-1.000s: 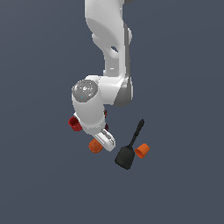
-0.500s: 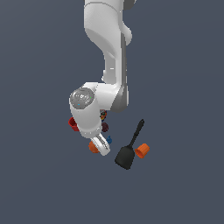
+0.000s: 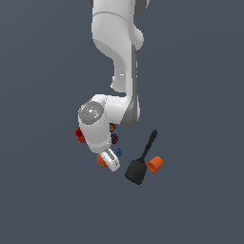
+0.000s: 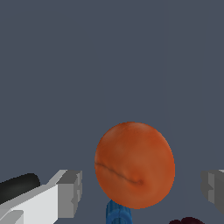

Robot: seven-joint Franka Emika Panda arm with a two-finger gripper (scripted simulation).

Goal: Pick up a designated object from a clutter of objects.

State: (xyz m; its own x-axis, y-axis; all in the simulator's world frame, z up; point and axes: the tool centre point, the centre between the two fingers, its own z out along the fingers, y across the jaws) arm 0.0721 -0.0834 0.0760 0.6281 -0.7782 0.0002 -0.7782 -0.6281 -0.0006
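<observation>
My pincer stands wide open and holds nothing: in the wrist view one finger and the other finger sit to either side of the orange ball with clear gaps on both sides, touching neither. The ball lies between the fingers, just ahead of them, resting on the tabletop. In the exterior view the pincer is low over the clutter and the ball shows only as an orange sliver beside the white fingers.

Against the earlier frames, the arm has come lower and the wrist has turned; the objects lie where they were.

Just behind the ball, on the pincer's near side, sits the tiny blue piece, and the dark maroon ball lies close to one finger. The red cup is partly hidden behind the wrist housing. The black spatula and the orange cup lie apart from the pincer, toward the exterior view's right. Beyond the ball, the tabletop is open grey surface.
</observation>
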